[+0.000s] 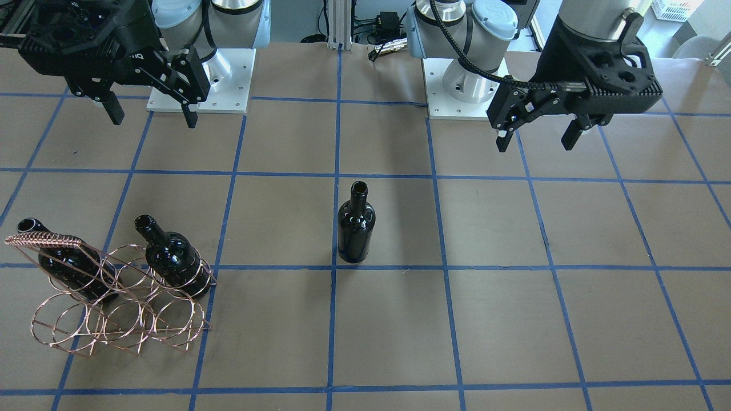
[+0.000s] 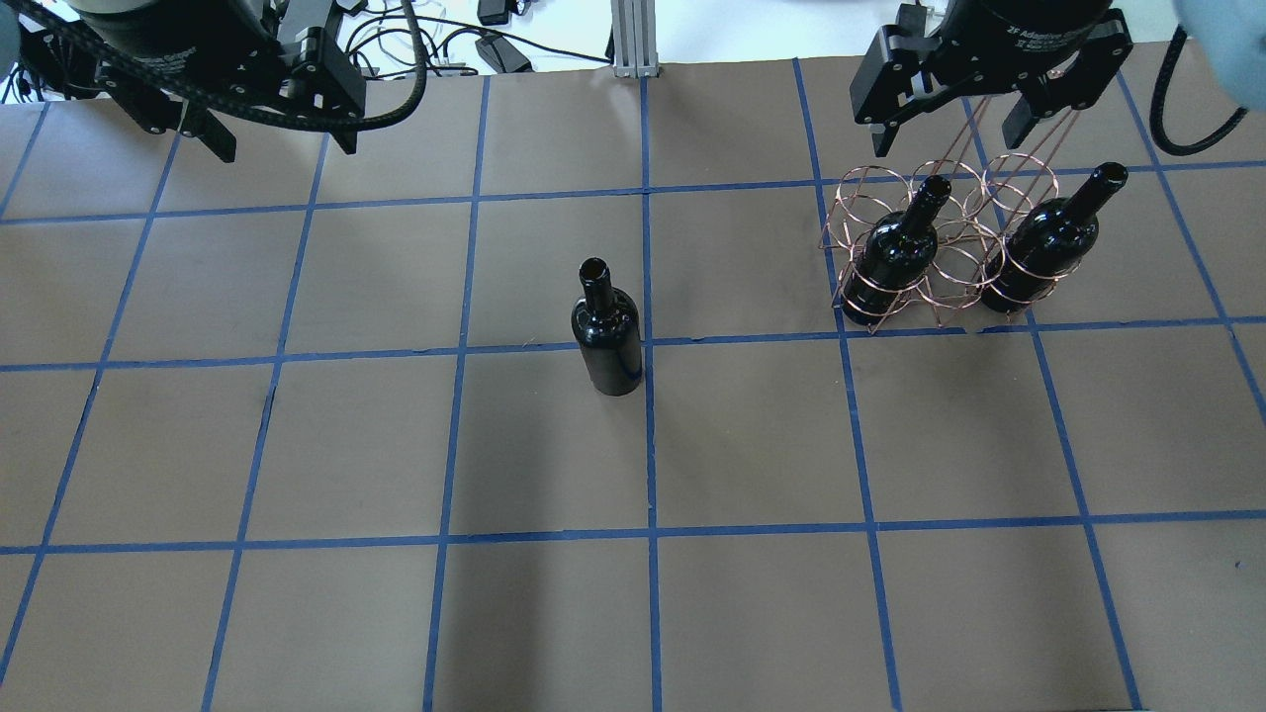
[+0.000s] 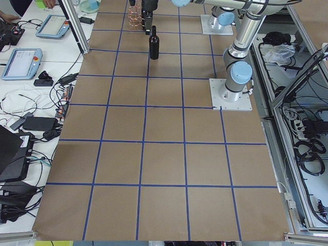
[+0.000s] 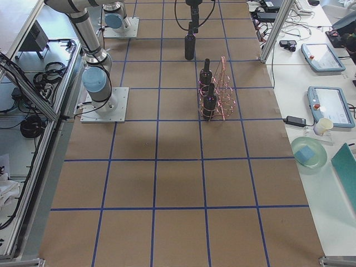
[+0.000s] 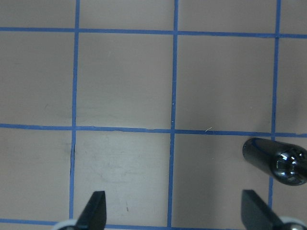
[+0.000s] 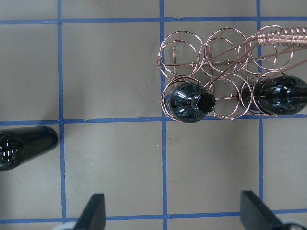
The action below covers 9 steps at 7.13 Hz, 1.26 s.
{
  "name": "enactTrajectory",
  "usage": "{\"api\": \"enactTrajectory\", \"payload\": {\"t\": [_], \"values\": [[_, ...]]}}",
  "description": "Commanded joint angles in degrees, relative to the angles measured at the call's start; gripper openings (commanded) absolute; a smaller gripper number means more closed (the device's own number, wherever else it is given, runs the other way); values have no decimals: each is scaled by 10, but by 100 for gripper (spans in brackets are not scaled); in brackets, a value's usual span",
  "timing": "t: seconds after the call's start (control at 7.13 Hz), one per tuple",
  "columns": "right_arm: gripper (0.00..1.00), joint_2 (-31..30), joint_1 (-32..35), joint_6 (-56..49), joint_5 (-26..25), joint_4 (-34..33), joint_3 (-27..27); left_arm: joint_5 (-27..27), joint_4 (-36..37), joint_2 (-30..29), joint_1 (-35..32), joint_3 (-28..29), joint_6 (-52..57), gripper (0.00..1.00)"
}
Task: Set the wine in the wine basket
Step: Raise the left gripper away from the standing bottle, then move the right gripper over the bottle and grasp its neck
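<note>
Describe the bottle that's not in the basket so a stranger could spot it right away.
On the brown table with the blue tape grid, look near the middle, well away from the copper wire wine basket at one side. A glossy black wine bottle stands upright there alone by a tape crossing; its two twins sit inside the basket's rings.
</note>
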Motion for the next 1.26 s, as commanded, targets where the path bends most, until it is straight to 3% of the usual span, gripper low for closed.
{"api": "enactTrajectory", "payload": {"t": [0.0,0.7,1.12], "values": [[100,26,33,65,3,-20,-19,2,-4,14,23,-16,87,100],[100,138,200,253,-7,-99,-39,-19,-16,22,21,-23,88,100],[99,191,222,306,-9,-131,-38,-20,-17,22,21,-32,91,100]]}}
